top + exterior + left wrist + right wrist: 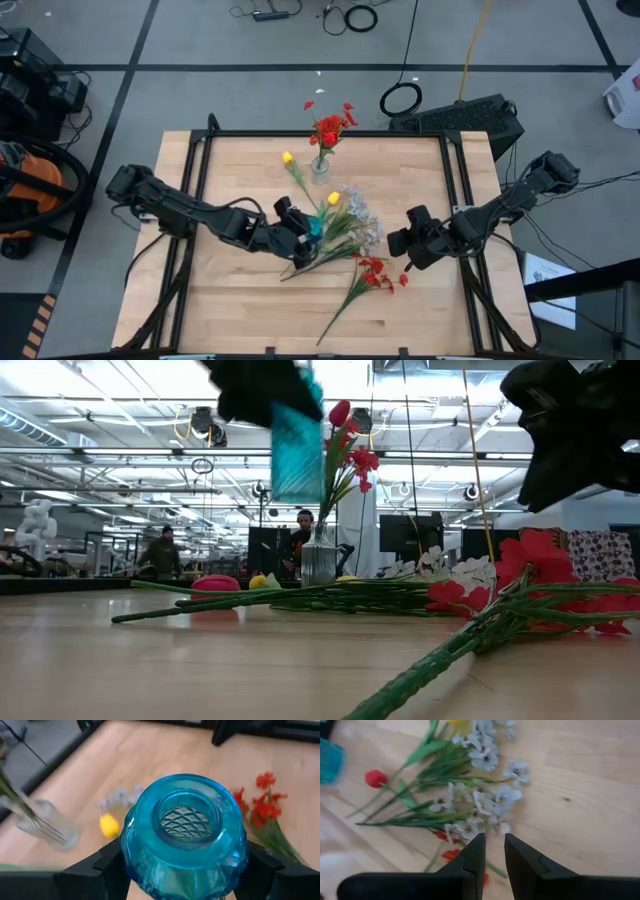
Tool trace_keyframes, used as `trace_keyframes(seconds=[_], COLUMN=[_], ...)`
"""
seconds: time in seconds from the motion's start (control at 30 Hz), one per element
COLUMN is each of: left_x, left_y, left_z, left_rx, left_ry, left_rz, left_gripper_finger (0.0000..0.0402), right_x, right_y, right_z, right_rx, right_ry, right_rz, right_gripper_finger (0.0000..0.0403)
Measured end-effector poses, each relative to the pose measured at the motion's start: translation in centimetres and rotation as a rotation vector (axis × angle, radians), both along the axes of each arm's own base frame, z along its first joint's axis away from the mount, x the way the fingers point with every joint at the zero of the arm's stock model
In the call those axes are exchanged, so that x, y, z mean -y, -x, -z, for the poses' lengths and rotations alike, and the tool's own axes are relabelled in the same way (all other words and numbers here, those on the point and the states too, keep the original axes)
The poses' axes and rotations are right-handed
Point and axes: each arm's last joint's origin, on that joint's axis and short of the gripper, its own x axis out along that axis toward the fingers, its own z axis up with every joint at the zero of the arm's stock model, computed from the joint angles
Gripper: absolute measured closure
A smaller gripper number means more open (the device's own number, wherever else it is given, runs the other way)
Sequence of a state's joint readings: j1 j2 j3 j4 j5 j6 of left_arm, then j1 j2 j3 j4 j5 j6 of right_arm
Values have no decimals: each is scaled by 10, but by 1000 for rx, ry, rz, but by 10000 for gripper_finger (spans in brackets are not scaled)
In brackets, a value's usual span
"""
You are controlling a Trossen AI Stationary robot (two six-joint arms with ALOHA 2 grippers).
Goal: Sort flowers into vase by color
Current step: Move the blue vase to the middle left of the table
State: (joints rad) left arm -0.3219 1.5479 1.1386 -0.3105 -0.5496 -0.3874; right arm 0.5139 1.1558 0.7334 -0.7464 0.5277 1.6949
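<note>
A blue glass vase (182, 835) hangs in the air near the table's middle, and my left gripper (180, 870) is shut on it. A clear vase (320, 167) with red flowers (330, 128) stands at the far middle. Loose flowers lie on the table: yellow buds (333, 199), white sprays (485, 795) and a red bunch (375, 274) with long green stalks. My right gripper (495, 847) hovers over bare wood, right of the pile. Its fingers stand a narrow gap apart with nothing between them. My left gripper pinches the blue vase by two opposite sides of its round body (131, 865), just below the rim, one finger (102, 862) on each side. The fingers slant down from the table's left. In the low view the vase (297, 450) hangs clear of the table.
A dark frame (330, 134) runs around the wooden tabletop. A red bud (376, 778) and a yellow stem (289, 160) lie left of the pile. Bare wood shows along the near edge (250, 320) and the right side (460, 180).
</note>
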Motion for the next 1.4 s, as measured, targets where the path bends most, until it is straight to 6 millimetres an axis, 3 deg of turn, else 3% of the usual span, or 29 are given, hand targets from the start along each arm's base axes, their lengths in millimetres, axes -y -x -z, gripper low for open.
trace_keyframes(seconds=[0.13, 0.5, 0.67, 0.9, 1.17, 1.4], left_x=[-9, -34, -46, -48, -41, -36], left_y=[27, 124, 156, 165, 162, 152], left_z=[20, 42, 55, 65, 77, 89], left_rx=[-10, 113, 105, 16, -62, -100], left_ry=[41, 82, 70, -18, 107, -50], left_rz=[-27, -12, 5, 82, 94, 79], left_gripper_finger=[143, 143, 139, 138, 137, 136], right_x=[-1, -1, 0, 7, 7, 6], right_y=[-4, -10, -12, -16, -18, -21], right_z=[-3, -6, -7, -8, -7, -3], right_rx=[59, 161, 177, 194, 199, 185], right_ry=[-15, -45, -54, -66, -60, -31], right_rz=[15, 99, 110, 158, 158, 160], right_gripper_finger=[339, 339, 339, 339, 339, 339])
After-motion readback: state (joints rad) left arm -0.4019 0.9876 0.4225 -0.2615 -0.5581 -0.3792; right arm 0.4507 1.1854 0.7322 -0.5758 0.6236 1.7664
